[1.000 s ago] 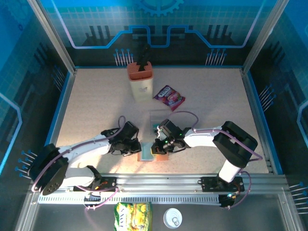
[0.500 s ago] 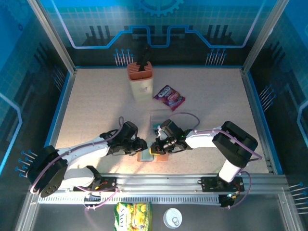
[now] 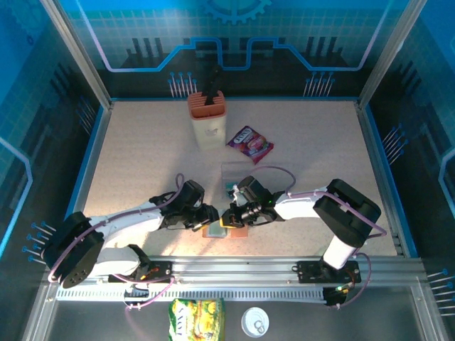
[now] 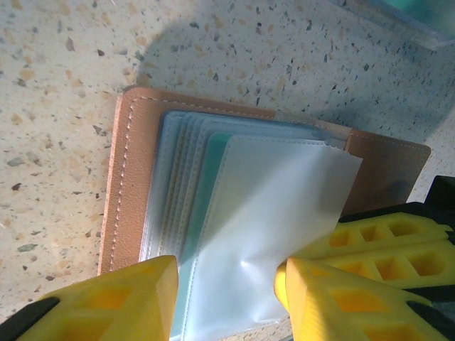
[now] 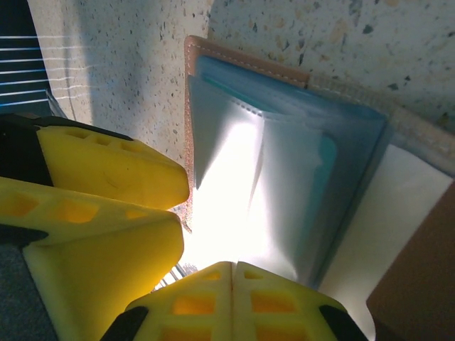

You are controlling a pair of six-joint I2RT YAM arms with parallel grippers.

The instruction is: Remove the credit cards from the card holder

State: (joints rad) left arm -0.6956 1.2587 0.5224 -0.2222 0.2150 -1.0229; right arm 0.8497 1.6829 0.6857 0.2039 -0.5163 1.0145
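The card holder (image 3: 222, 229) lies open on the table near the front, between both grippers. In the left wrist view its salmon-brown cover (image 4: 117, 177) carries a fan of clear sleeves (image 4: 277, 206), and the teal edge of one of the credit cards (image 4: 202, 213) shows among them. My left gripper (image 4: 227, 298) is open, with a raised sleeve between its yellow fingers. My right gripper (image 5: 233, 305) is shut, its tips against the sleeves' edge (image 5: 284, 185). Whether it pinches a sleeve I cannot tell. The left gripper's fingers (image 5: 106, 170) sit close beside it.
A clear plastic box (image 3: 234, 172) stands just behind the holder, with a purple snack packet (image 3: 249, 143) further back. A beige container with an orange insert (image 3: 207, 121) stands at the back centre. A yellow-green packet (image 3: 196, 316) and a white lid (image 3: 254, 321) lie beyond the front rail.
My left gripper has shifted right over the card holder and its jaws have spread apart. The right gripper has stayed shut and hardly moved.
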